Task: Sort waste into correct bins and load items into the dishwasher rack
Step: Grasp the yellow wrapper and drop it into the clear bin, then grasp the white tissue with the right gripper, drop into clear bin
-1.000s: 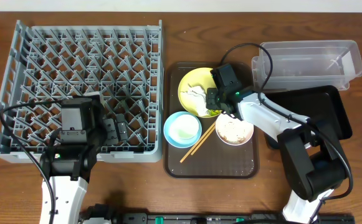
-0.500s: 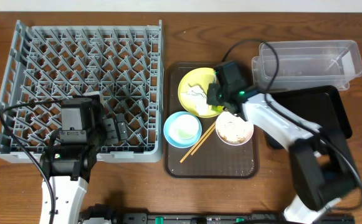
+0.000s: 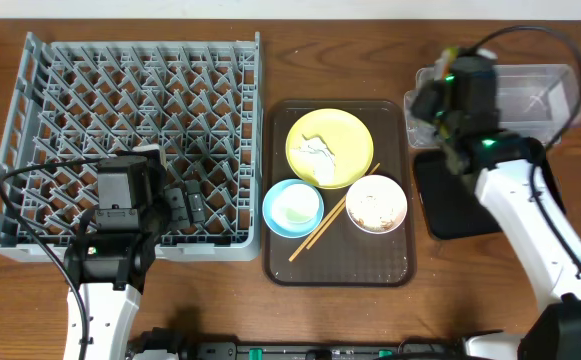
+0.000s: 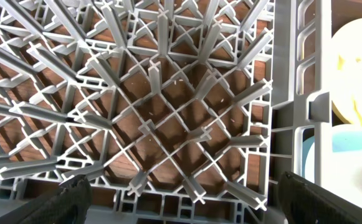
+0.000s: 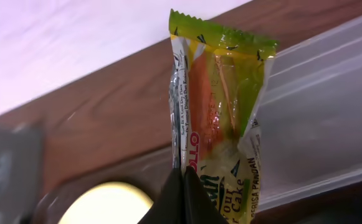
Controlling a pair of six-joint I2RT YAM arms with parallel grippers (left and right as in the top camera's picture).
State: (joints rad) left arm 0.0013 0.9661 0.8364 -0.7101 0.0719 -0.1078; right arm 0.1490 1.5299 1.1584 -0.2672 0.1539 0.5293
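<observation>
My right gripper is shut on the lower edge of the green-and-yellow snack wrapper, which hangs in the air. In the overhead view this gripper is at the left end of the clear tub. The black tray lies just below it. Crumpled tissue rests on the yellow plate. Beside the plate are a blue bowl, a white bowl holding food scraps, and chopsticks. My left gripper stands open and empty over the grey rack, near its front right corner.
The plate, bowls and chopsticks all sit on a dark brown serving tray between the rack and the bins. The rack's upright pegs fill the left wrist view. A black cable loops over the clear tub.
My right gripper lifted the snack wrapper off the yellow plate and carried it right and back to the clear tub. The left arm has not moved.
</observation>
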